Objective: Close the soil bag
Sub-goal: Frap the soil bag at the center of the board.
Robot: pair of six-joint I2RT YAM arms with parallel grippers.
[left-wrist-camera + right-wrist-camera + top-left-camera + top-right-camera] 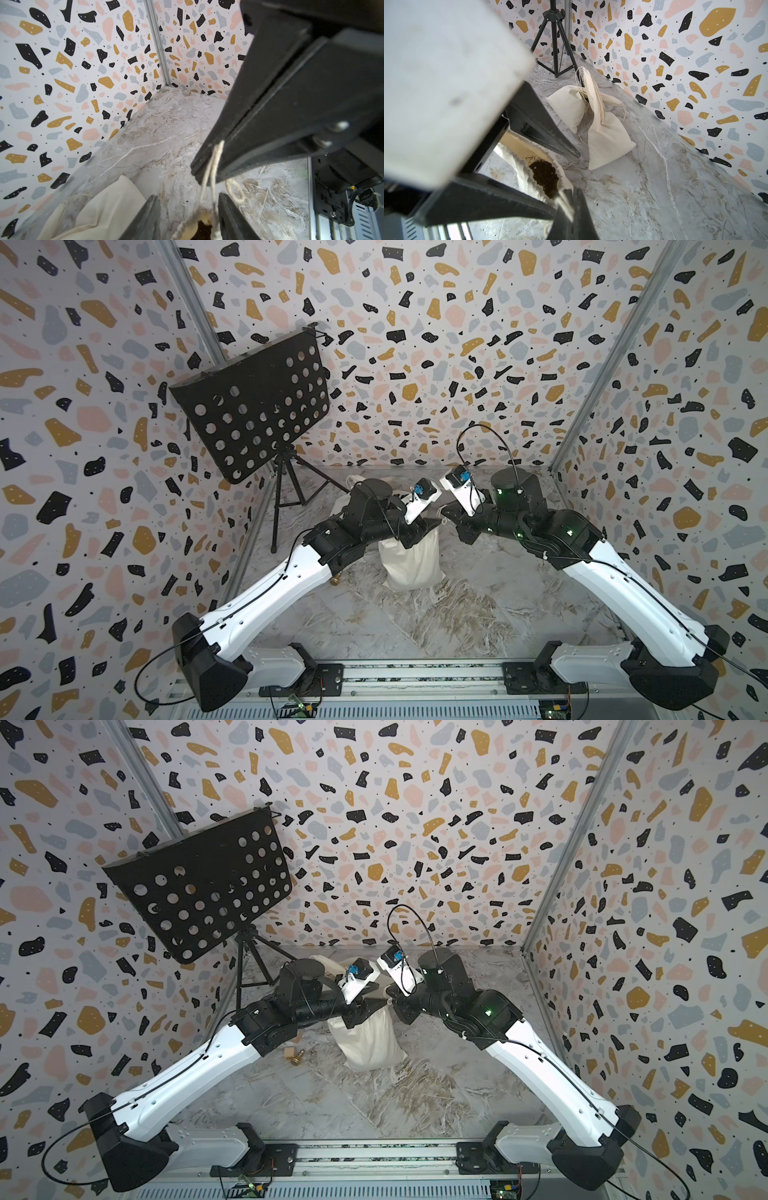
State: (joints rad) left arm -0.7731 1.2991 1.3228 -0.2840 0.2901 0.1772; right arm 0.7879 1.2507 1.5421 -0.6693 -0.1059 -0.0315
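Note:
The soil bag is a cream cloth sack standing mid-table, its mouth agape. Dark soil shows inside it. My right gripper is shut on the bag's drawstring, and the cord runs taut from the bag's rim up to its tips. A free loop of cord hangs beside it. My left gripper is open. Its two fingers stand either side of the bag's mouth and the cord.
A black perforated music stand on a tripod occupies the back left corner. Two more cream bags lie behind, near the back wall. A small brass piece and a wooden block lie left of the soil bag.

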